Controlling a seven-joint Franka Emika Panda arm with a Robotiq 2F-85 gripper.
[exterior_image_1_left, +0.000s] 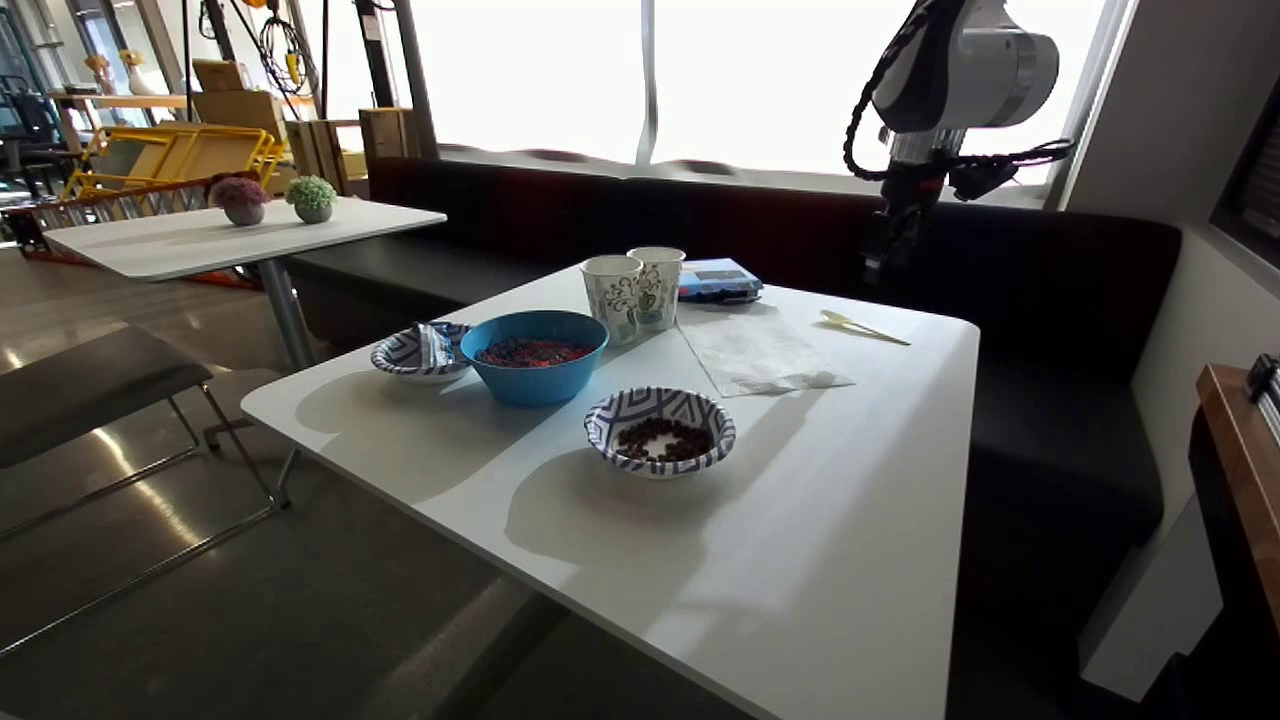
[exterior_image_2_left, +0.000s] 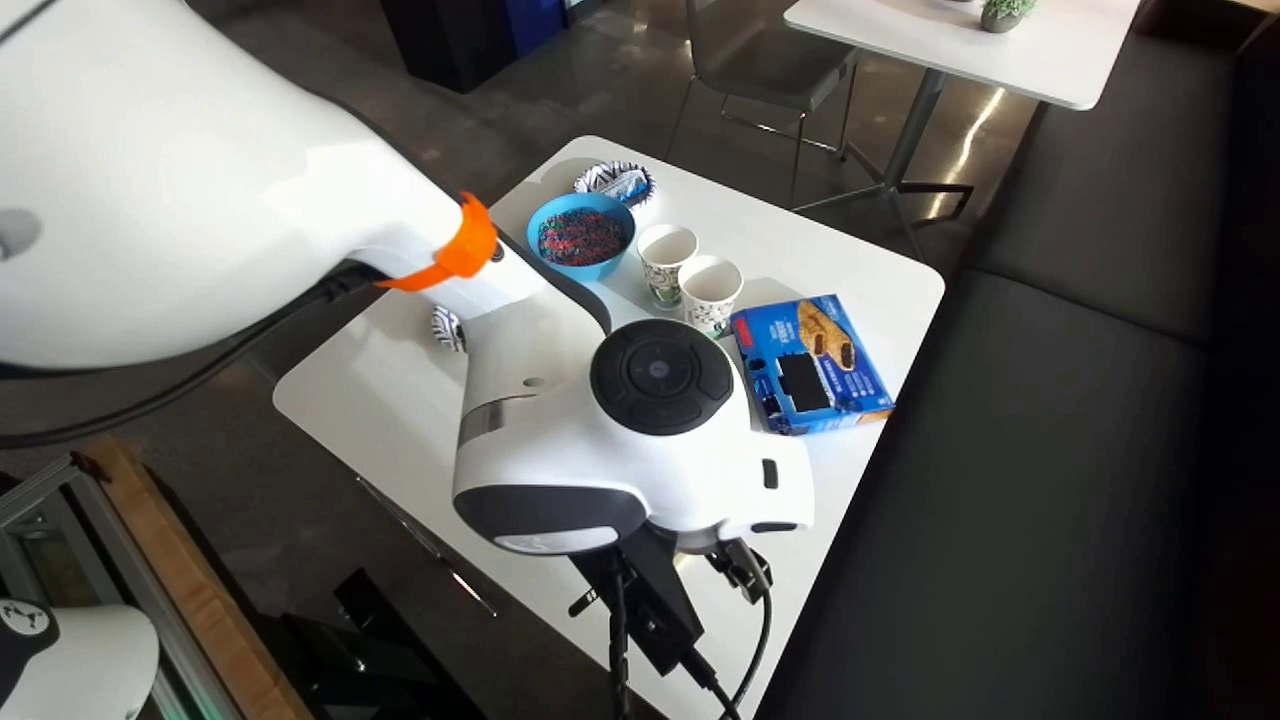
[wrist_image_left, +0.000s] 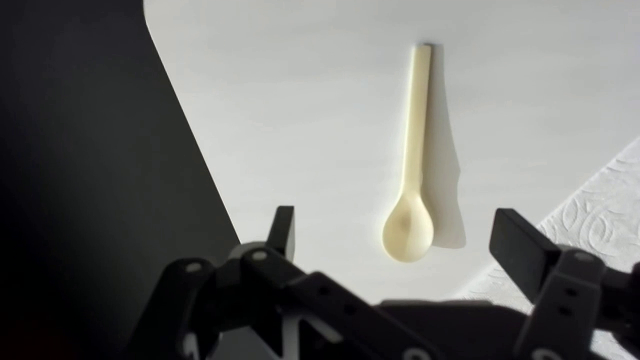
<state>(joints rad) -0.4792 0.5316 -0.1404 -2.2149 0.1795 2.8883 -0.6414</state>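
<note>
A pale cream spoon (wrist_image_left: 414, 135) lies flat on the white table, its round bowl towards me and its handle pointing away in the wrist view. Above it my gripper (wrist_image_left: 400, 230) stands open, black fingers wide apart on either side of the spoon's bowl, touching nothing. In an exterior view the gripper (exterior_image_1_left: 880, 255) hangs well above the table's far edge, behind the spoon (exterior_image_1_left: 860, 327). Beside the spoon lies a white embossed napkin (wrist_image_left: 605, 230). The arm hides the gripper's fingers in an exterior view from above.
A patterned bowl (exterior_image_1_left: 660, 430) with dark round bits stands nearer the front. Further along are a blue bowl (exterior_image_1_left: 535, 365) of coloured bits, another patterned bowl (exterior_image_1_left: 400, 355) with a packet, two paper cups (exterior_image_1_left: 612, 295) and a blue box (exterior_image_2_left: 835, 370). A dark bench (exterior_image_2_left: 1080, 480) borders the table.
</note>
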